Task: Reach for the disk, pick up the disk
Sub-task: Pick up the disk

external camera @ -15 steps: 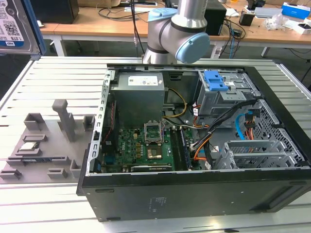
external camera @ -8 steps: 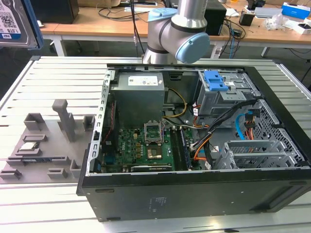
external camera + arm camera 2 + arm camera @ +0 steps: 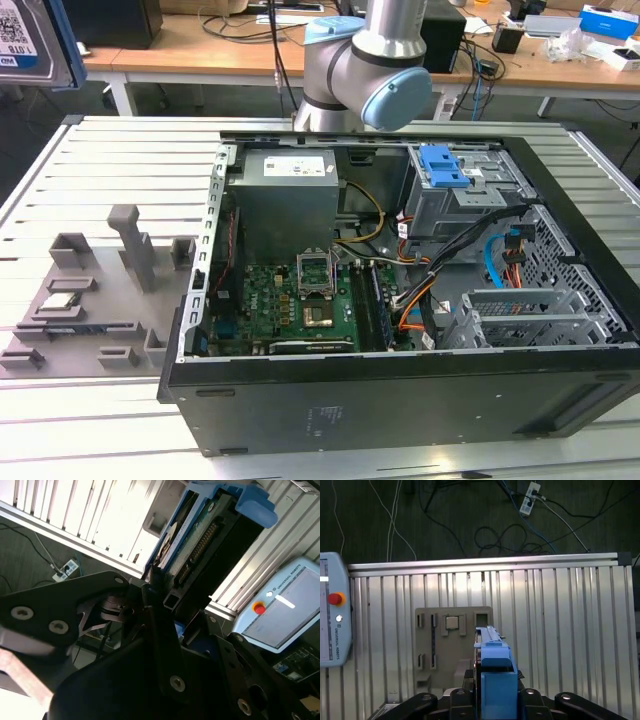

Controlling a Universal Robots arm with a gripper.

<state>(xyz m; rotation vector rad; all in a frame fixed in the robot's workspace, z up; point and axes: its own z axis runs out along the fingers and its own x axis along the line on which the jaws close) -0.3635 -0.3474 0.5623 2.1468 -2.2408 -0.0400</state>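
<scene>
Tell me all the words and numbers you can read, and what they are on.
No text is clear enough to quote.
Disk: label print upside down, cut by the picture's edge.
Control tablet: tiny sideways print beside its screen.
Power supply: white label, too small.
Computer case: white marks on its wall, too small.

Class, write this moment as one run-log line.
phase: pick | pincer: shut on flat silver hard disk with blue plastic rails | disk: held clear above ribbed aluminium table
</scene>
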